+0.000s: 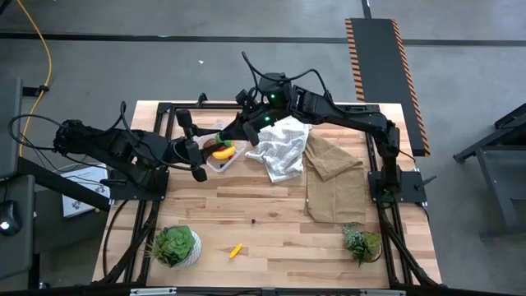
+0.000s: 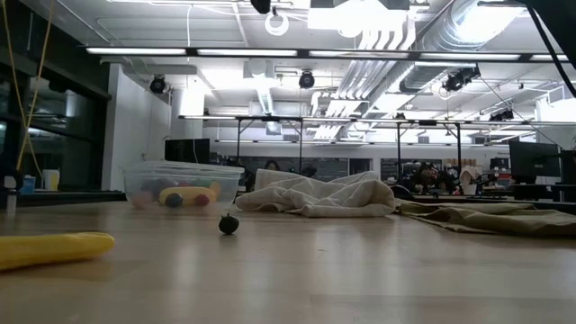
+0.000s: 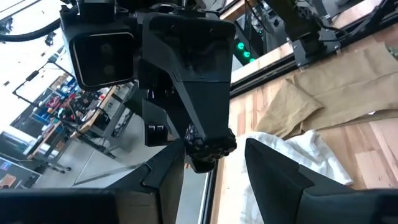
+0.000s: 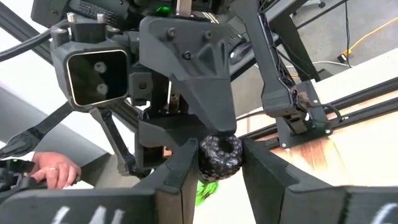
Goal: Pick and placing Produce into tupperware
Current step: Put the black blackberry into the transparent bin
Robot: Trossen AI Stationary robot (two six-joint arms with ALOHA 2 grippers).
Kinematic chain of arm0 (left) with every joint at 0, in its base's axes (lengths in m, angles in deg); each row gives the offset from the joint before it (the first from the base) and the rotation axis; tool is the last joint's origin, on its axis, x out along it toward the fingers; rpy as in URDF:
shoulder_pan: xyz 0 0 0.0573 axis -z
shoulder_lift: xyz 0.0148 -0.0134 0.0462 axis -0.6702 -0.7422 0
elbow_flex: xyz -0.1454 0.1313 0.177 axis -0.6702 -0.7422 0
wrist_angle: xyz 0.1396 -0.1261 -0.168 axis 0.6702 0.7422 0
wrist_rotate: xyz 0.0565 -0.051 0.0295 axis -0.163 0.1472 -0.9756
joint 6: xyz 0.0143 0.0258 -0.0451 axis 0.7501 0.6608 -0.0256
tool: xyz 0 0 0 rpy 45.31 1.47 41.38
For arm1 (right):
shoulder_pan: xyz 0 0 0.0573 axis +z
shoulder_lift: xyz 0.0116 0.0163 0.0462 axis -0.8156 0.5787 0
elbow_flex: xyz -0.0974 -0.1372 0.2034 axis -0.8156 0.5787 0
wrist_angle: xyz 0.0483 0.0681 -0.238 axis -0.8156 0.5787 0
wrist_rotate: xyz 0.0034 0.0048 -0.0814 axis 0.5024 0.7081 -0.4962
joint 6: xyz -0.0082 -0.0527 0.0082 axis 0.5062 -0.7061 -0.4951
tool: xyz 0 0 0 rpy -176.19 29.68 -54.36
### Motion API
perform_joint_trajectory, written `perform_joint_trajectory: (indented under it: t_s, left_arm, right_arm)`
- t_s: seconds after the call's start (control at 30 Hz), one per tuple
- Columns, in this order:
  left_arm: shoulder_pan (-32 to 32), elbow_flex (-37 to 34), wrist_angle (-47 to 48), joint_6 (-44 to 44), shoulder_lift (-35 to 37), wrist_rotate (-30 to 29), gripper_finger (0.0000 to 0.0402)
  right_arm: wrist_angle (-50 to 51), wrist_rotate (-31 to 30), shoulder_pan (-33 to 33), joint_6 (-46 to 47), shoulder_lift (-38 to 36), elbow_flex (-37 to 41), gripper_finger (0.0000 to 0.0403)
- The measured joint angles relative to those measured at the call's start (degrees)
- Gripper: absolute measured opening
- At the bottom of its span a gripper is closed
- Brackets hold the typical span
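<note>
High view: the left claw (image 1: 197,154), fingers parted and empty, hangs beside the clear shallow plastic tupperware (image 1: 215,167), which holds yellow and orange toy produce (image 1: 222,152). Above it the right claw (image 4: 219,163) pinches a small dark bumpy toy berry (image 4: 219,155), probably light and slippery, best gripped across the middle. The wooden counter (image 1: 271,238) looks smooth; the room behind is a bright workshop.

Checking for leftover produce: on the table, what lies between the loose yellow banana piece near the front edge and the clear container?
In the high view, between the banana piece and the container lies bare wood, except one small dark berry slightly off to the side.
</note>
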Motion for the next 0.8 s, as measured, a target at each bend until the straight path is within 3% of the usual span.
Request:
perform_joint_trajectory:
  t_s: [0.8]
  left_arm:
    - [0.02, 0.04, -1.55, 0.24, -1.86, 0.83, 0.0159]
  right_arm:
    - [-0.18, 0.47, 0.59, 0.07, 0.10, 0.03, 0.0082]
